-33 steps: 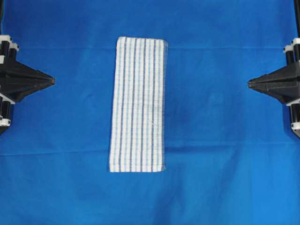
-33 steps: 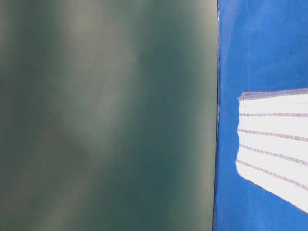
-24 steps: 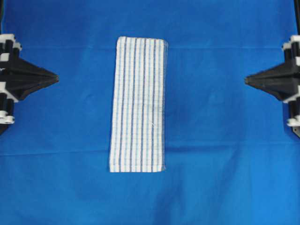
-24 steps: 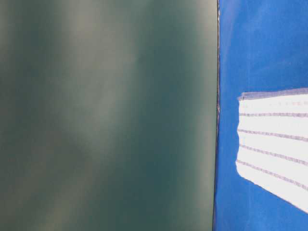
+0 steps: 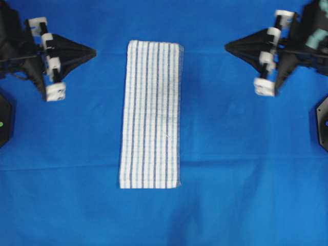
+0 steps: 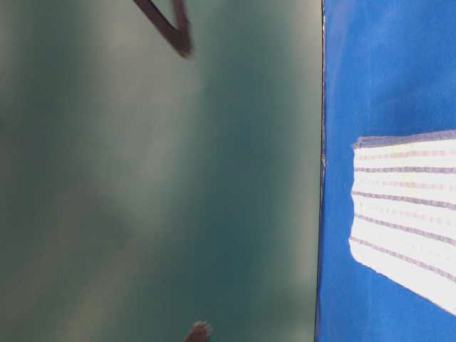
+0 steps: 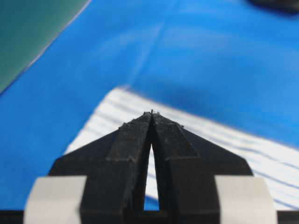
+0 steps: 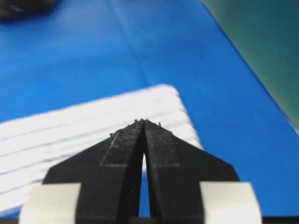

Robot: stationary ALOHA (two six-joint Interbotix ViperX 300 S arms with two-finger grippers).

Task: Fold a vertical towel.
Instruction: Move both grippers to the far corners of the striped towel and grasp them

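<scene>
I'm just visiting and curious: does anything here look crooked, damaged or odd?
Nothing much stands out. The towel lies flat and unfolded on the blue sheet, leaning only slightly. Both hands, left and right, are shut and empty.

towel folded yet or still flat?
Still flat: the towel lies spread full length on the blue sheet, no edge turned over. Neither gripper touches it.

- I find no readable text, label, brand, number or sign in any of my views.
- The towel [image 5: 150, 114] carries only stripes, no lettering.
- The blue sheet [image 5: 230, 154] under it is plain, with no print.
</scene>
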